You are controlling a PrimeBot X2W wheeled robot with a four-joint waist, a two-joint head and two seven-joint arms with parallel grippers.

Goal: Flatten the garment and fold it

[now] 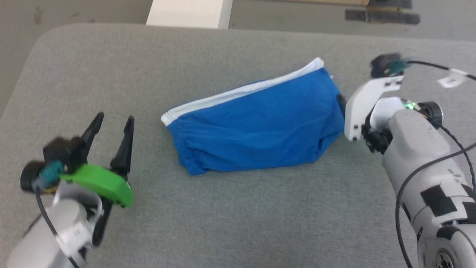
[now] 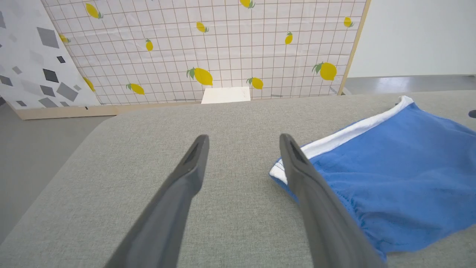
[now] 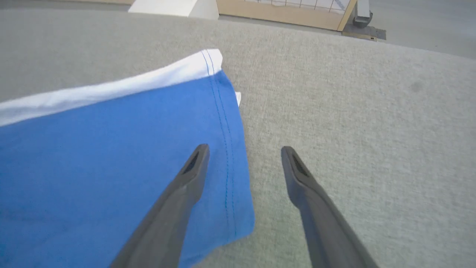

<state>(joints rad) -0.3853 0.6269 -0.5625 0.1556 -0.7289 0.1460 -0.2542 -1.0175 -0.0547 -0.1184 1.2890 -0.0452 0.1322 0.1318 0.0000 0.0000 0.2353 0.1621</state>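
Royal-blue garment [image 1: 260, 126] with white edge band; grey fabric surface [image 1: 238, 223]; white grid panel [image 2: 241, 44] with yellow lemons

**Setting:** robotics lab, staged rather than lived in.

**Evidence:**
- Work surface [image 1: 238, 208]: padded in grey woven cloth, with rounded corners.
- Backdrop panel [image 2: 230, 44]: propped behind the surface, wood-framed, printed with lemons on a white grid.
- Second panel [image 2: 33, 63]: leaning beside the first, patterned with grey geometric shapes.
- White wall [image 2: 416, 37]: bare.
- Grey floor [image 2: 29, 156]: smooth.
- Pale block [image 2: 226, 95]: at the surface's far edge, possibly a box or stand.
- Robot arm [image 1: 420, 149]: pale casing, loose black cables, a lit green indicator.
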